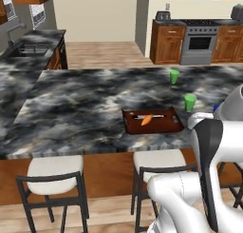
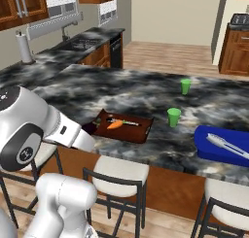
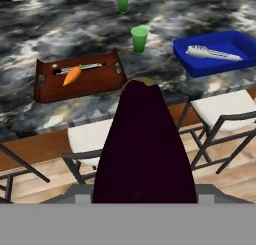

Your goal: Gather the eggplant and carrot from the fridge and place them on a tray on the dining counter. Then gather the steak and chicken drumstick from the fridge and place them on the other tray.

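Observation:
A dark purple eggplant [image 3: 145, 149] fills the near middle of the hand view, and my gripper [image 2: 89, 129] is shut on it; the fingertips are hidden behind it. The eggplant hangs over the stools, short of the dining counter [image 1: 71, 103]. Ahead on the marbled top lies the brown wooden tray [image 3: 100, 81] [image 1: 163, 126] [image 2: 133, 133], with the orange carrot [image 3: 72, 75] [image 1: 146, 119] [image 2: 115, 125] lying inside it. To the right of it sits the other tray [image 3: 200, 64] [image 2: 214, 153], bright blue, with a pair of greyish-white tongs in it.
Two green cups [image 3: 139, 39] [image 3: 122, 1] stand on the counter behind the trays. White-seated stools [image 1: 52, 172] [image 2: 121, 170] line the near edge of the counter. A sink counter [image 1: 28, 49] runs along the left, and an oven [image 1: 199, 42] is at the far wall.

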